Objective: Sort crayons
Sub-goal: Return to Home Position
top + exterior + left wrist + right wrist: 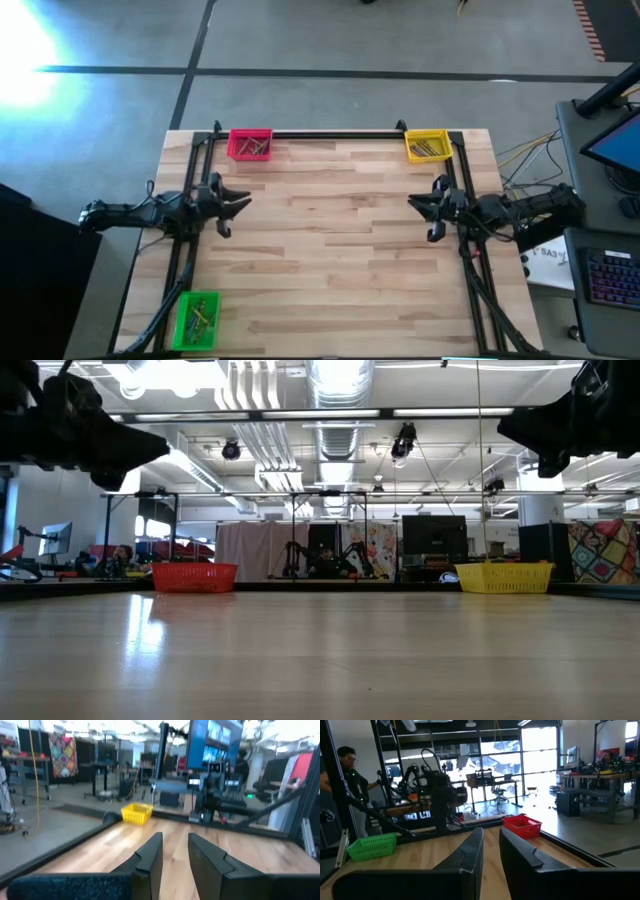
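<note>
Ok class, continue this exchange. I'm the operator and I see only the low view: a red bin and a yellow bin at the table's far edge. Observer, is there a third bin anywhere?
Observer: Yes. A green bin sits at the near left corner of the table, outside your picture.
Operator: Is anything inside the bins?
Observer: The high view looks down into them: crayons lie in the green one, the red bin and the yellow bin.
Operator: And the tools?
Observer: The left tool and the right tool are both open and hold nothing.
</note>
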